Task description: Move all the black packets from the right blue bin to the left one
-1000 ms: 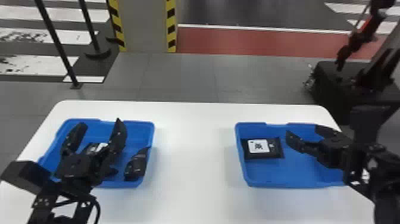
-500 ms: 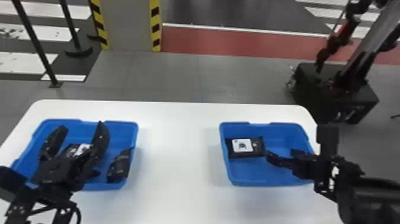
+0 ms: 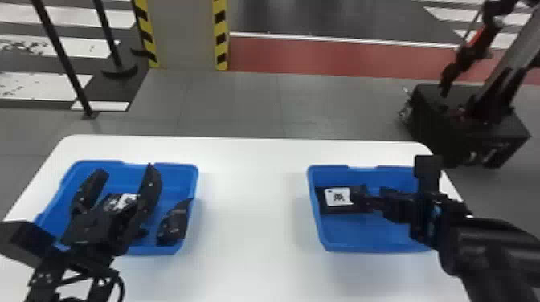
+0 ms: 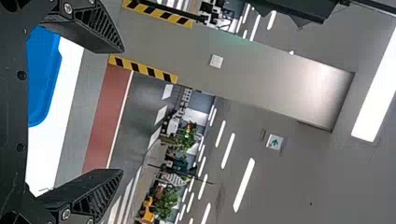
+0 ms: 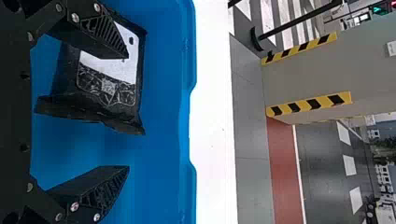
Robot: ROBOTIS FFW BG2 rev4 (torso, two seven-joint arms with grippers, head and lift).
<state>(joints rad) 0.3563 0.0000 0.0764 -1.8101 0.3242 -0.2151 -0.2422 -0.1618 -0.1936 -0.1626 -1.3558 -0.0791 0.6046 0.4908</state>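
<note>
White table (image 3: 249, 225) spans the lower frame, with the left bin (image 3: 183, 170) at lower left and the right bin (image 3: 361, 237) at lower right. Left gripper (image 3: 127, 168): above left bin, wide open, empty. Right gripper (image 5: 128, 112): at right bin, wide open, empty, one finger overlapping the packet (image 3: 329, 209) near that bin's left side. Judged step: grasp; centre packet between fingers, clear wall, then close. White label (image 3: 338, 196): dark figure, no words legible.
</note>
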